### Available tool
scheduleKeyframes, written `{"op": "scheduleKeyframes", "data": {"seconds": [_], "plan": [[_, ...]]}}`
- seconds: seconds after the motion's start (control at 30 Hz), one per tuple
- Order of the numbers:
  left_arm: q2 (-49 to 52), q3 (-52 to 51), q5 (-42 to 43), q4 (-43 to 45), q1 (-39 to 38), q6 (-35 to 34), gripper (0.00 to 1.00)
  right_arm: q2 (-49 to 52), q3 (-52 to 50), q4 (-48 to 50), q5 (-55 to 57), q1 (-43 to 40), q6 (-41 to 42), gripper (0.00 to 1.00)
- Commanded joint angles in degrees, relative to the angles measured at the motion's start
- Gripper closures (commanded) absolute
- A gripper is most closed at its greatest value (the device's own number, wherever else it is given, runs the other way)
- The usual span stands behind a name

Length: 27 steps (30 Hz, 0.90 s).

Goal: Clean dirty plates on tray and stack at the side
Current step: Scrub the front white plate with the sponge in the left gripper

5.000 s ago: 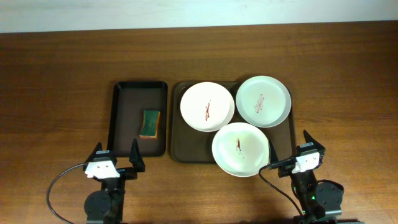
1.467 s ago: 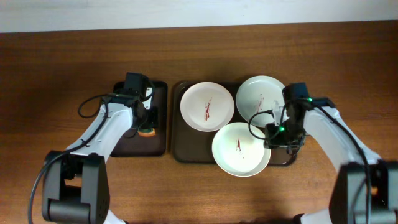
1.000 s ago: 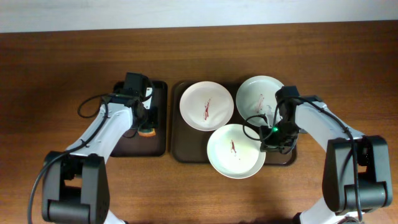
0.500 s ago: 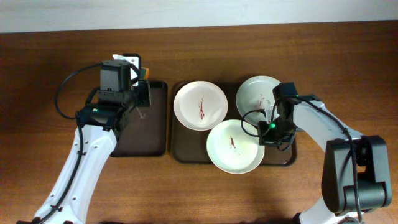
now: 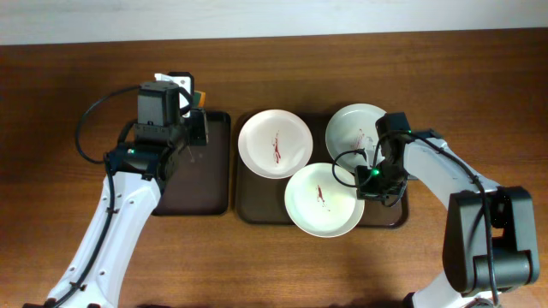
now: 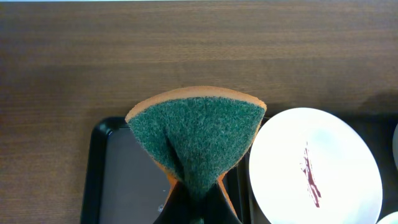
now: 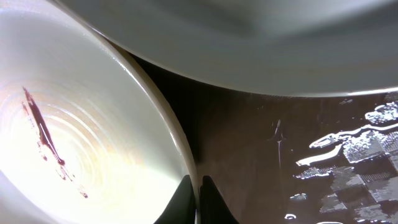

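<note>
Since 1.5 s ago: L arm has come up off the small black tray [image 5: 201, 184] with the green-and-orange scouring sponge [image 6: 196, 134]. The near white plate with a red streak [image 5: 324, 200] has slid left on the brown tray [image 5: 257, 201]. Almost no change over the last 0.5 s.

State now:
- Left gripper [image 6: 196, 202] is clamped on the sponge's lower edge, and the pinch folds it into a fan. Green face is toward the wrist cam; can't tell which face points down. Sponge hangs over the far end of the small tray, well apart from the near plate.
- Right gripper [image 7: 198, 199] is closed on the near plate's right rim, one finger inside and one outside. Plate is on the brown tray, front edge overhanging the tray's front rim.
- Back-left white stained plate [image 5: 276, 144] sits just beside the near plate, prob. touching. Back-right white stained plate [image 5: 355, 137] sits behind the R wrist.

Judged step: bring sponge to a plate for the scrub, R acting as anchor.

To do it well:
- Keep R's rim pinch firm, since the plate slides easily on the tray.
- Carry the sponge high across the back-left plate, then lower onto the streak.
- Land the sponge's broad free edge, not the fingertips.
- Use light pressure and short strokes along the streak, pushing toward R's grip so the plate can't skate off the front rim.
- Keep L clear of the R wrist.
</note>
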Motion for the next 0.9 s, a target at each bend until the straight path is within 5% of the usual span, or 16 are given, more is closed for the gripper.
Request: {"op": "scheduleKeyframes", "data": {"seconds": [0.0,0.23,0.43,0.67,0.87], "plan": [[-1.7,0.8,-0.6,0.5,0.0,-0.5,1.00,-0.7,1.0,0.0,1.6,0.5,0.7,0.96],[5.4,0.6,3.6,-12.0,0.0,-11.6,1.00,-0.7,1.0,-0.3,1.6,0.5,0.7,0.96],[15.8,0.6,17.4,-13.8,0.0,-12.6,1.00,-0.7,1.0,-0.3,1.6,0.5,0.7,0.96],[16.1,0.7,36.5,-9.2,-0.5,-12.6,1.00,-0.7,1.0,-0.2,1.6,0.5,0.7,0.96],[19.6,0.7,37.8,1.5,-12.0,-20.8,1.00,-0.7,1.0,-0.3,1.6,0.5,0.7,0.96]]}}
